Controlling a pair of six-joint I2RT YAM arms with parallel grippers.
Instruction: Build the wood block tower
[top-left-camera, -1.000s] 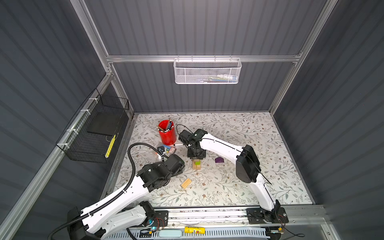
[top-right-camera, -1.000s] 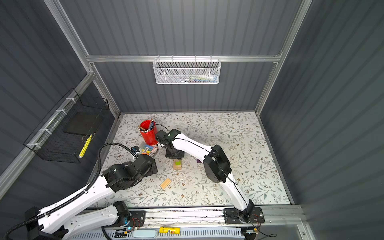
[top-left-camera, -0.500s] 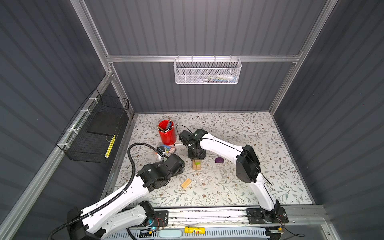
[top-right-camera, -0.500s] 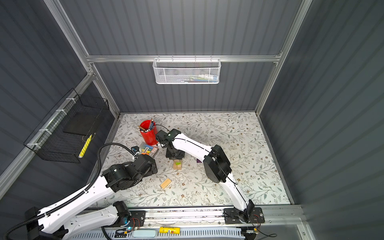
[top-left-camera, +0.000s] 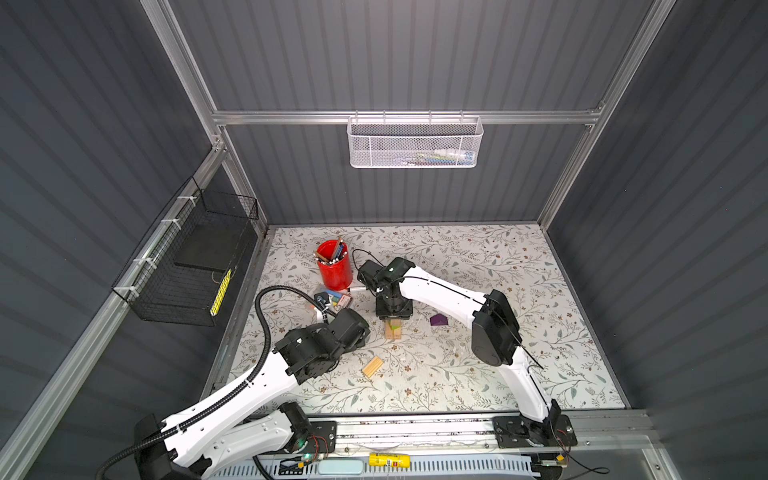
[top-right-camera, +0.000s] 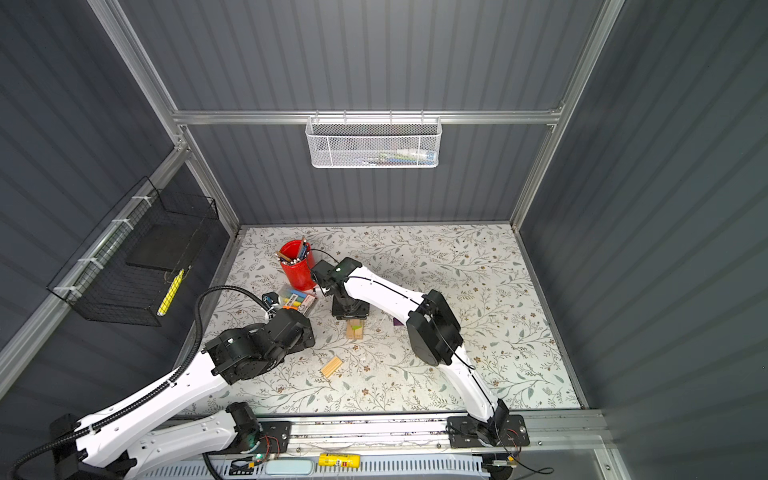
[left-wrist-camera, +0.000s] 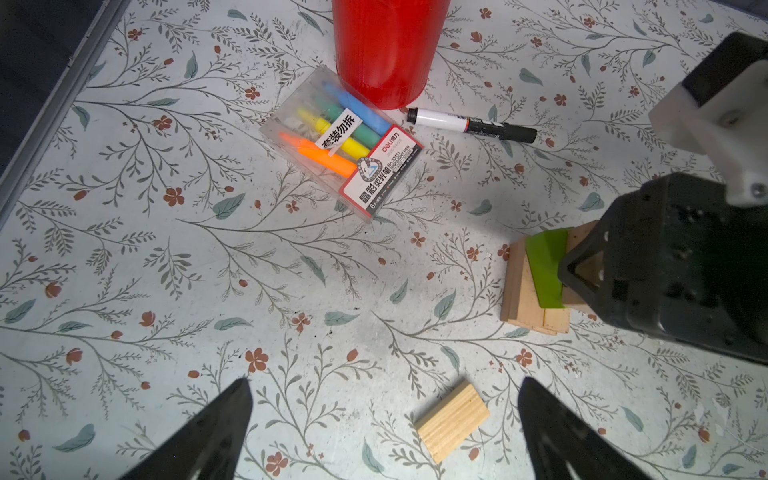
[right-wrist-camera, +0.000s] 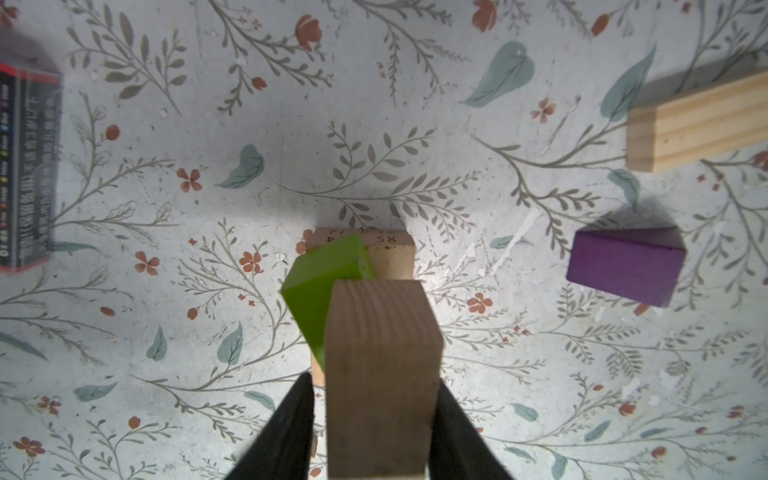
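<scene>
Right pincer (right-wrist-camera: 372, 380), slightly parted, flanks the top brick (right-wrist-camera: 380, 353) of the tower (top-left-camera: 393, 330); red cup (top-left-camera: 333, 268), highlighter packet (left-wrist-camera: 340, 141) and marker (left-wrist-camera: 469, 124) stand nearby. Left pincer (left-wrist-camera: 385, 380) gapes empty near a loose brick (left-wrist-camera: 452, 421).

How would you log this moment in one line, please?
left claw: open, near loose grooved brick | right claw: astride pale brick over tower, grip unclear | purple block: lying apart, unstacked
</scene>
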